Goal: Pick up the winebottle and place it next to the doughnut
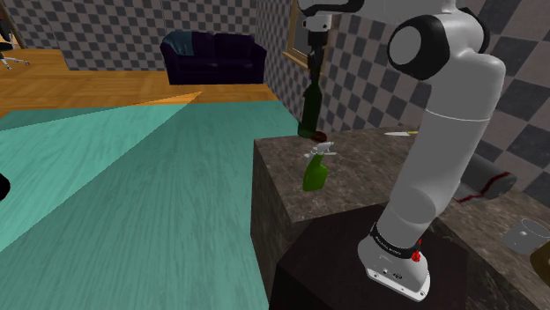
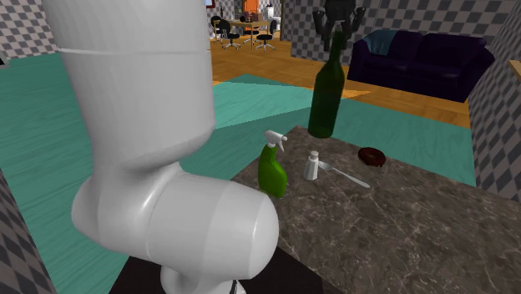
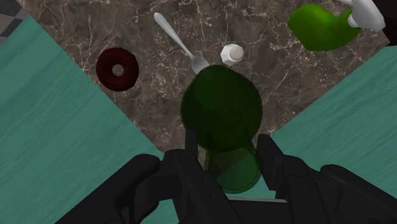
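Observation:
A tall dark green wine bottle [image 2: 327, 92] stands upright near the far corner of the dark marble counter [image 2: 401, 225]. My gripper [image 2: 338, 25] comes down from above and is shut on the top of its neck. In the wrist view the two black fingers [image 3: 192, 145] clasp the neck on both sides, with the bottle [image 3: 221, 108] below them. In the shoulder view the bottle [image 1: 310, 110] hangs under the gripper [image 1: 315, 53]. A dark brown doughnut [image 3: 117, 69] lies flat on the counter a short way from the bottle's base, at the counter's far edge [image 2: 371, 156].
A green spray bottle [image 2: 272, 171], a small white shaker [image 2: 312, 165] and a fork [image 2: 346, 175] lie close to the wine bottle. Teal floor drops off beyond the counter's edges. A dark sofa [image 2: 422, 58] stands far behind. A grey mug [image 1: 526, 236] sits near the stand.

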`<state>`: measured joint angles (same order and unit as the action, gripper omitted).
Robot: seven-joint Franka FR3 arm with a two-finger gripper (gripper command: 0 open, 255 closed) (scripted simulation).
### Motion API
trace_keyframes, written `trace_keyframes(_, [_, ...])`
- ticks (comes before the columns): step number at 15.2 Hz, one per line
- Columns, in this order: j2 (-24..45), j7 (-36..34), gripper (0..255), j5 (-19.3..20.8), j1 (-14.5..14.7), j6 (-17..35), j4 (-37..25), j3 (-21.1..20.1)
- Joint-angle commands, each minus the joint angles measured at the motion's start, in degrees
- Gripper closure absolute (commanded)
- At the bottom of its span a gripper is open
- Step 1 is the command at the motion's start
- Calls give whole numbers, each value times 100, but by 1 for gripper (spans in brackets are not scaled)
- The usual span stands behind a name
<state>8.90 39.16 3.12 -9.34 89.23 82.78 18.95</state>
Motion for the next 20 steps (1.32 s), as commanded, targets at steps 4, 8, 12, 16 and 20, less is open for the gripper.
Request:
trace_keyframes(4, [877, 273, 255, -288, -262, 204, -658, 69])
trace_keyframes(8, [814, 239, 255, -266, -235, 540, -260, 59])
trace_keyframes(12, [781, 211, 255, -254, -215, 861, 94, 53])
trace_keyframes(16, [775, 188, 255, -250, -201, 1171, 412, 47])
trace_keyframes(20, [791, 170, 255, -254, -193, 1472, 698, 40])
